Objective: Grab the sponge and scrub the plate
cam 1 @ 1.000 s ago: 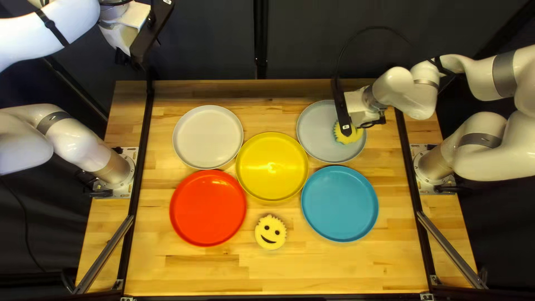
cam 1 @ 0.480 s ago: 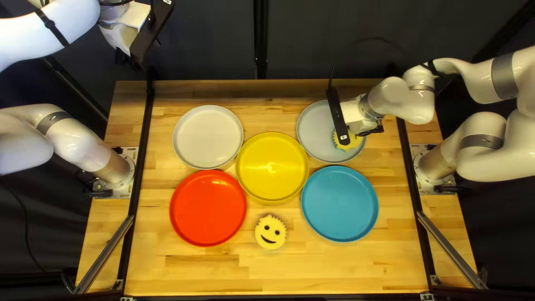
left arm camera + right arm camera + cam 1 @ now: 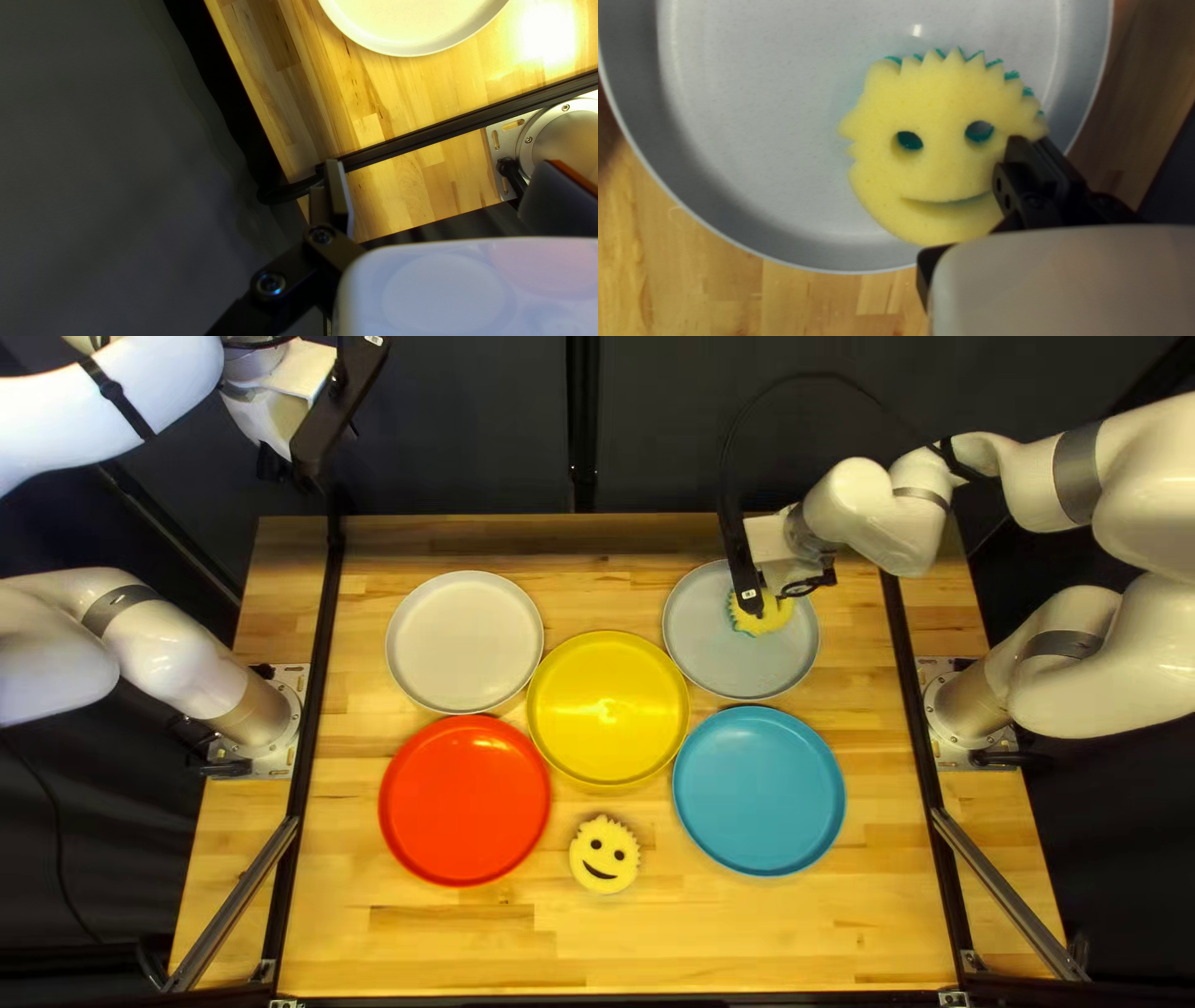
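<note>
At the right of the top left view, my right gripper (image 3: 762, 590) is over the yellow sponge (image 3: 772, 617), which lies within the grey-blue plate (image 3: 720, 657). The right wrist view shows that gripper (image 3: 1029, 146) shut on one side of the smiley-faced sponge (image 3: 927, 168), whose teal underside faces the grey-blue plate (image 3: 753, 124). A second smiley sponge (image 3: 605, 855) rests on the table near its front. Beyond the table's far left corner, my left gripper (image 3: 326, 417) is raised. Its wrist view has the gripper (image 3: 450, 194) open, nothing between its fingers.
A yellow plate (image 3: 608, 707) sits mid-table, with a blue plate (image 3: 759, 790) and a red plate (image 3: 464, 799) on either side nearer the front. An off-white plate (image 3: 464, 641) lies toward the far left. Black rails (image 3: 320, 691) run along both sides.
My right gripper and its sponge have shifted across the grey-blue plate toward the far edge and the left of the top left view. The left arm and the other plates are unmoved.
</note>
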`<action>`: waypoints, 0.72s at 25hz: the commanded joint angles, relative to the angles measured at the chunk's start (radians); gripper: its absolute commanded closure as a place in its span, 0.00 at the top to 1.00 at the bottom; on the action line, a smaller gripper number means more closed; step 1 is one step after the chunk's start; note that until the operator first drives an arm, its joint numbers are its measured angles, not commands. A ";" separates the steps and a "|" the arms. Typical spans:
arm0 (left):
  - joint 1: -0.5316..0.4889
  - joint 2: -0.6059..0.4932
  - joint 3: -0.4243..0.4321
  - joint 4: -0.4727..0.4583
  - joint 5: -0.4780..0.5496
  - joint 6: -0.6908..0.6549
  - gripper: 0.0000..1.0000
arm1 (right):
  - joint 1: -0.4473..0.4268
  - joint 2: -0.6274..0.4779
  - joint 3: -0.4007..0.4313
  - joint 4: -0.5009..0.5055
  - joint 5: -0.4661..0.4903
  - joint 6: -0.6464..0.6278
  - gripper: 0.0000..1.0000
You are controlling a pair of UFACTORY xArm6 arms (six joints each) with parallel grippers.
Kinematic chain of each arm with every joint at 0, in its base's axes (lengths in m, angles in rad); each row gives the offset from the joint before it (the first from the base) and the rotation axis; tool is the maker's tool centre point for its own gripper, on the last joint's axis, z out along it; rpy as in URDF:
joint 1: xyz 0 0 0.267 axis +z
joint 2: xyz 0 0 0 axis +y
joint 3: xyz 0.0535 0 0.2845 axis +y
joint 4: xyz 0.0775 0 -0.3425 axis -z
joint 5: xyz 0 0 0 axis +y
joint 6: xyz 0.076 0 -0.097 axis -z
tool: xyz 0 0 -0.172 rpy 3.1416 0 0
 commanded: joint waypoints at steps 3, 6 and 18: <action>0.000 0.000 0.000 0.000 0.000 0.000 1.00 | -0.010 -0.019 0.042 0.004 -0.016 -0.025 0.00; 0.000 0.000 0.000 0.000 0.000 0.000 1.00 | 0.011 -0.056 0.078 0.003 -0.007 -0.016 0.00; 0.000 0.000 0.000 0.000 0.000 0.000 1.00 | 0.194 -0.172 0.150 -0.072 0.071 0.197 0.00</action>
